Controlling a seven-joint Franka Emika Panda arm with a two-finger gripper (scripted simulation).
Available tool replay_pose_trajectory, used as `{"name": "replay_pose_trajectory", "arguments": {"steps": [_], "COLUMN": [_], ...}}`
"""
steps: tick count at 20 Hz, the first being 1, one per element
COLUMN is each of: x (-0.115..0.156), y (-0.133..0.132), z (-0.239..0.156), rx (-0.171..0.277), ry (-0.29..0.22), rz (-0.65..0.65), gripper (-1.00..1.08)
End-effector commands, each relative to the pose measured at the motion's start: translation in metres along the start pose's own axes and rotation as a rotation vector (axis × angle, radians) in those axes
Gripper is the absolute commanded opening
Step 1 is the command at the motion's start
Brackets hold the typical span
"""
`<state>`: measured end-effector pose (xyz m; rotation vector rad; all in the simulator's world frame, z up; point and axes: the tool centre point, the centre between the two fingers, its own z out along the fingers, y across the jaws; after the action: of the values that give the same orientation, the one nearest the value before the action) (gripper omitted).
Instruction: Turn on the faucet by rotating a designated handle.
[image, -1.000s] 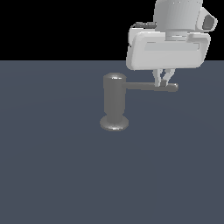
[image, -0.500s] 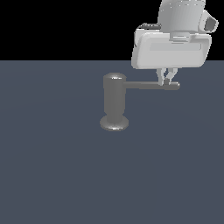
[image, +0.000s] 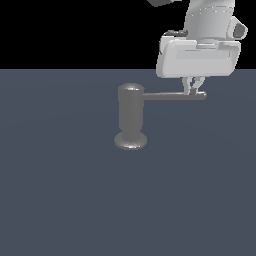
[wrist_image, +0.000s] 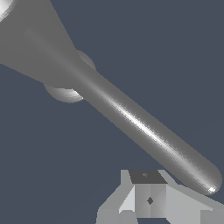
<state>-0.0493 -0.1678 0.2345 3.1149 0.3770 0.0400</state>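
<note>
Poised above the far end of the handle (image: 172, 95), my end effector (image: 194, 89) has its fingertips down at the rod near its rounded tip, on the exterior view's right; they are pinched together, since the wrist view shows both fingers closed, beside the rod near its tip. The faucet (image: 131, 117) stands upright on the dark worktop (image: 65, 200), its flared base planted and the handle jutting sideways from near its top. To do this turn well, I judge I should press one finger flat against the rod's side close to the tip, where leverage is greatest, and sweep in an arc about the cylinder's axis, staying low enough not to slip over the rounded rod. Room looks generous: nothing else stands on the worktop around the faucet.
</note>
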Motion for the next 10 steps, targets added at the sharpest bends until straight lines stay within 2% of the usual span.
{"name": "replay_pose_trajectory", "arguments": {"steps": [1,10], "x": [0.009,0.029], "y": [0.002,0.021], "z": [0.004,0.007], "rx": [0.0,0.001], "ry": [-0.004,-0.008], "rz": [-0.008,-0.002], "gripper": [-1.0,-1.0]}}
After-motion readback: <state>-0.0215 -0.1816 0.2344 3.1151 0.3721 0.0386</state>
